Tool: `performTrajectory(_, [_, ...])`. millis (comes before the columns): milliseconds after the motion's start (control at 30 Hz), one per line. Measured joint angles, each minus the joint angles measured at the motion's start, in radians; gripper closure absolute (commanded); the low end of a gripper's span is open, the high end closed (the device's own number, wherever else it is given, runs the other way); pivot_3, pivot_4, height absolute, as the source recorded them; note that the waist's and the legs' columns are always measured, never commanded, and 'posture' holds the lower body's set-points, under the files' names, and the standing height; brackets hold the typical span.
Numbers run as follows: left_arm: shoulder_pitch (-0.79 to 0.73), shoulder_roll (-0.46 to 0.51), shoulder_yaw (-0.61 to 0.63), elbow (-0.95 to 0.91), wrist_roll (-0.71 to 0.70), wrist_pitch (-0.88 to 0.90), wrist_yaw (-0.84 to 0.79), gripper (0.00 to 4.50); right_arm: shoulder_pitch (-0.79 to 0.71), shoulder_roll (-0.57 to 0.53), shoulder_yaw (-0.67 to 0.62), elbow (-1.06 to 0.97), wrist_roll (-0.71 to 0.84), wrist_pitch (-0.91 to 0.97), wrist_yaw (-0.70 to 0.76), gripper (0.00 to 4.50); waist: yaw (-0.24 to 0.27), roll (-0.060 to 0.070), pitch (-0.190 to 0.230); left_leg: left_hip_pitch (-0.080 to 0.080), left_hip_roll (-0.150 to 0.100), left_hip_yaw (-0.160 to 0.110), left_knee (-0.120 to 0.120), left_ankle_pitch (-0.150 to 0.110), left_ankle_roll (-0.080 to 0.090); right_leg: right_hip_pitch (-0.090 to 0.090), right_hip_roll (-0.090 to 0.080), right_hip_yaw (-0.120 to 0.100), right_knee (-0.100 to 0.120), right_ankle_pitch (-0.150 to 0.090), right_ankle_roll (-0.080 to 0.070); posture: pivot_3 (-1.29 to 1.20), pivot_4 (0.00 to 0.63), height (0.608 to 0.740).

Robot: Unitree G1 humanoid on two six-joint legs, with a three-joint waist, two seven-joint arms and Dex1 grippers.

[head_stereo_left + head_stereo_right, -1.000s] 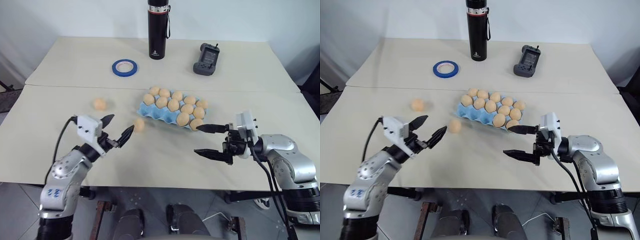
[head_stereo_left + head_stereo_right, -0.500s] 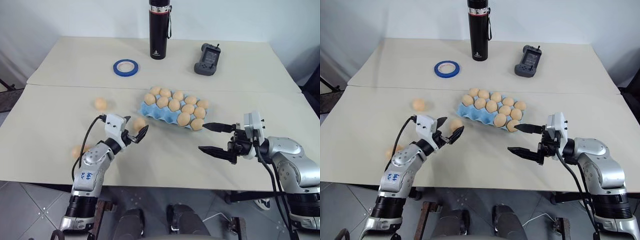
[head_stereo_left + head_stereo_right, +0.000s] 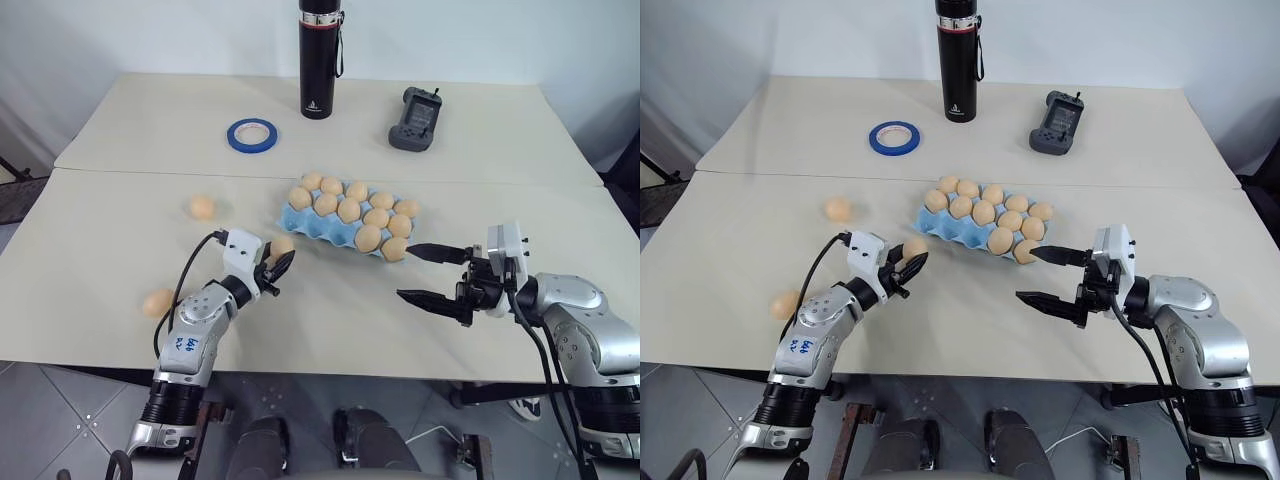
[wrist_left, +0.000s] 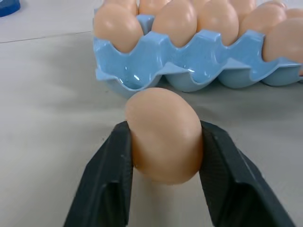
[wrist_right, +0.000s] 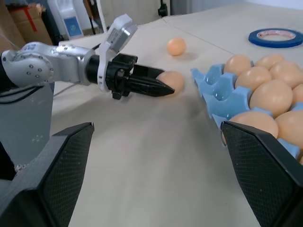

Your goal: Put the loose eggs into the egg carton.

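The light blue egg carton lies mid-table with several eggs in its cups; the cups at its front left stand empty. Just in front of that corner, my left gripper is shut on a pale orange egg that rests on the table, one black finger on each side of it. Two more loose eggs lie to the left, one farther back and one near the front edge. My right gripper hovers open and empty, right of the carton, pointing left.
A black bottle, a blue tape ring and a grey handheld device stand at the back of the table. A seam runs across the tabletop behind the carton.
My left gripper has moved forward and right to the egg beside the carton and shut on it. The right gripper has stayed open in place.
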Motion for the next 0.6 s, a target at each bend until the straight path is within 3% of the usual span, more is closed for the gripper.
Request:
performTrajectory(333, [-0.011,-0.066,-0.041,-0.250,-0.067,0.123,-0.005,3.05,0.122,0.000,-0.034,0.010,-0.002,-0.047,-0.007,0.00,0.000,0.000,0.000,0.002,-0.001,0.000,0.001,0.001,0.001,0.003,0.000,0.000,0.000,0.001,0.001,0.00,0.150,0.740])
performTrajectory(433, [-0.101,-0.115,-0.060,-0.202,-0.060,0.109,0.004,3.05,0.134,0.001,-0.035,0.000,-0.002,-0.047,-0.028,0.00,0.001,0.000,0.000,0.002,-0.002,0.000,0.002,0.002,0.002,0.005,0.000,0.001,-0.001,0.003,0.004,0.00,0.150,0.740])
performTrajectory(600, [-0.268,-0.213,-0.082,0.065,-0.010,-0.018,0.029,3.05,0.145,0.010,-0.034,-0.022,-0.003,-0.048,-0.065,0.00,-0.002,0.000,0.001,0.005,-0.003,0.001,0.001,0.003,0.005,0.010,0.000,0.004,-0.006,0.005,0.008,0.00,0.150,0.740])
